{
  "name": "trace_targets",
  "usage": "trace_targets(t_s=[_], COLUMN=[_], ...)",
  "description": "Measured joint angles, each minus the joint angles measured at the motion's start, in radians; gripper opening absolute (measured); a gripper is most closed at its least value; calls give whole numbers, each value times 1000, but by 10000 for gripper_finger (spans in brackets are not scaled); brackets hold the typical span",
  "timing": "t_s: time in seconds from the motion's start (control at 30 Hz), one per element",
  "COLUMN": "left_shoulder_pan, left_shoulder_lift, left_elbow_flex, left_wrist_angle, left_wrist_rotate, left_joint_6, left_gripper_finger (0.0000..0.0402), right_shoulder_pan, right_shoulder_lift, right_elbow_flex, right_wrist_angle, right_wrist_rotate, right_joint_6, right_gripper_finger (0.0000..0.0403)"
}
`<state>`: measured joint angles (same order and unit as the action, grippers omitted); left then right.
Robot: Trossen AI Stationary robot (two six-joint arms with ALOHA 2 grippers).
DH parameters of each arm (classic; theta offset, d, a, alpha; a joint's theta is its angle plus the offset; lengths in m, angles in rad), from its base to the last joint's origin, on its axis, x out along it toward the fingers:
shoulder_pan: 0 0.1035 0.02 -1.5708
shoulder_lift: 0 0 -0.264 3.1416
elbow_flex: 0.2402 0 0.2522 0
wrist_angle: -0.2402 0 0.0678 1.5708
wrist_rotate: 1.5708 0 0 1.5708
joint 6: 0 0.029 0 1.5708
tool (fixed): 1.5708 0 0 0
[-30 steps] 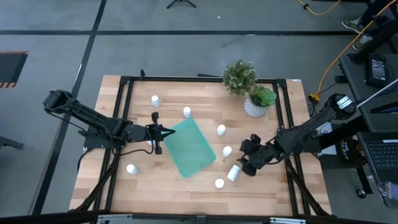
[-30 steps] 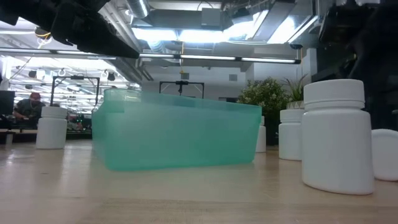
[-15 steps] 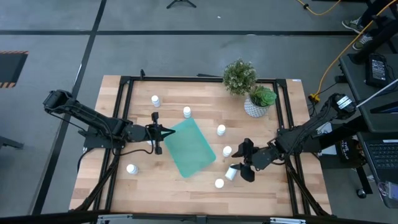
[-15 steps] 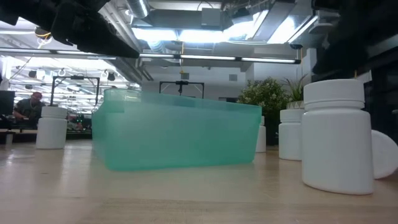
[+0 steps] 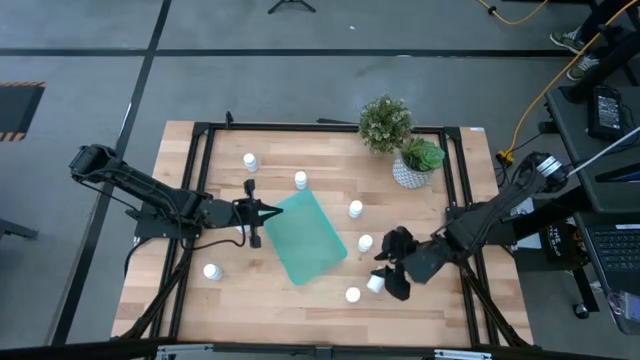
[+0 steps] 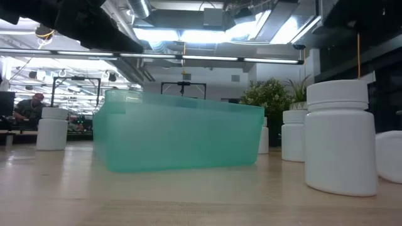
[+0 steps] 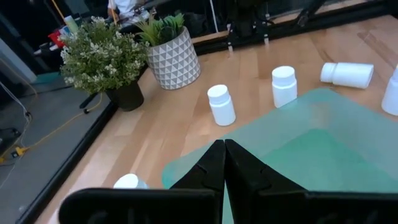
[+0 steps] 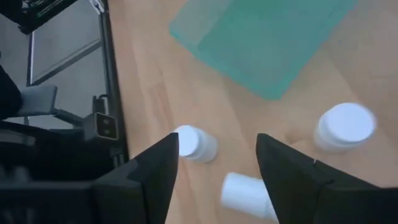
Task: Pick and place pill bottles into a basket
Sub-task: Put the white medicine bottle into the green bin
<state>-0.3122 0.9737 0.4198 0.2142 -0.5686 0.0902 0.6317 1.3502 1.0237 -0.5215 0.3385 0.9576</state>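
A toppled pill bottle (image 5: 375, 283) is shown lying on its side on the wooden table (image 5: 230, 300), near the front edge and to the right of the basket (image 5: 304, 236). The right gripper (image 5: 392, 270) is positioned well above the table with its two fingers part open, not yet around the bottle; in the right wrist view the bottle (image 8: 244, 195) appears between and well below the dark fingers (image 8: 155, 174), and neither pad touches it yet. Nothing is grasped yet.

Two upright bottles stand close by: one (image 5: 352, 295) just left of the target, another (image 5: 366, 243) farther back. Further bottles are scattered behind the basket (image 5: 301, 180) and at the table's left (image 5: 211, 271). The basket appears empty. A patterned plant pot (image 5: 409, 172) stands at the far right.

The left gripper (image 5: 262, 212) is held clenched on nothing, hovering well above the basket's left edge.

For a sound grasp, the fingers are best closed across the bottle's cylindrical body rather than along its axis, squarely at mid-length, so that it is neither rolled away nor pushed into the upright neighbour.
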Motion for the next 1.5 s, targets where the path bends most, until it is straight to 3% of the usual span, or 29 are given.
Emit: trace_targets(t_s=[0.2, 0.43, 0.67, 0.83, 1.03, 1.5], left_shoulder_pan=[0, 0, 0, 0, 0, 0], left_shoulder_lift=[0, 0, 0, 0, 0, 0], left_elbow_flex=[0, 0, 0, 0, 0, 0], left_wrist_angle=[-1, 0, 0, -3, -1, -1], left_wrist_rotate=[0, 2, 2, 2, 0, -42], left_joint_6=[121, 117, 134, 170, 257, 264], left_gripper_finger=[4, 4, 4, 4, 4, 4], right_shoulder_pan=[57, 123, 186, 208, 209, 129], right_shoulder_lift=[174, 367, 449, 485, 531, 580], right_elbow_flex=[216, 483, 643, 641, 641, 640], right_wrist_angle=[-204, -559, -672, -712, -761, -760], right_wrist_rotate=[-15, -39, -51, -55, -53, -53], right_joint_6=[123, 406, 677, 812, 816, 815], right_gripper_finger=[208, 207, 207, 207, 207, 207])
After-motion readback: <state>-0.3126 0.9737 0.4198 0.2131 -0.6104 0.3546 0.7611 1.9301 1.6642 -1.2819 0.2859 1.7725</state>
